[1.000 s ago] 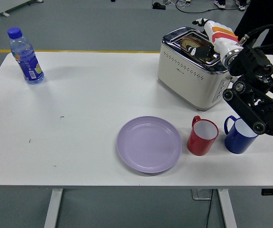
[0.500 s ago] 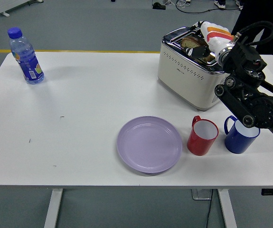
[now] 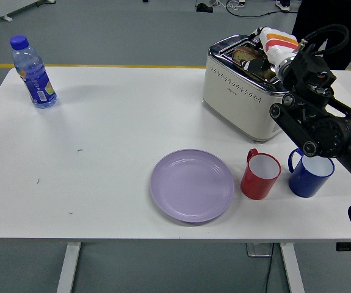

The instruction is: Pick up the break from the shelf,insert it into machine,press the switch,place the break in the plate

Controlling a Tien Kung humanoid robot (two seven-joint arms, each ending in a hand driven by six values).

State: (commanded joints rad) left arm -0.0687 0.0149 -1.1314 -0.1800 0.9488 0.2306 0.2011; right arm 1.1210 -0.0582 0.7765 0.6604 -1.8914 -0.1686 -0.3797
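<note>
Head view
Table (image 3: 102, 152): white surface, lying on a grey floor with a yellow line running behind it.
Right hand (image 3: 271, 44): reaching over the toaster (image 3: 242, 91) top; whether its fingers are gripping anything, I cannot tell.
Bread (image 3: 244, 56): sitting in the toaster's slot.
Plate (image 3: 191, 184): lilac, lying near the front edge.
Mugs: red mug (image 3: 260, 174) and blue mug (image 3: 309, 174) standing right of the plate.
Bottle (image 3: 33, 73): standing at the far left corner.

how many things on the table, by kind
bottle: 1
toaster: 1
plate: 1
mugs: 2, red mug and blue mug
bread slice in the toaster: 1
total: 6
</note>
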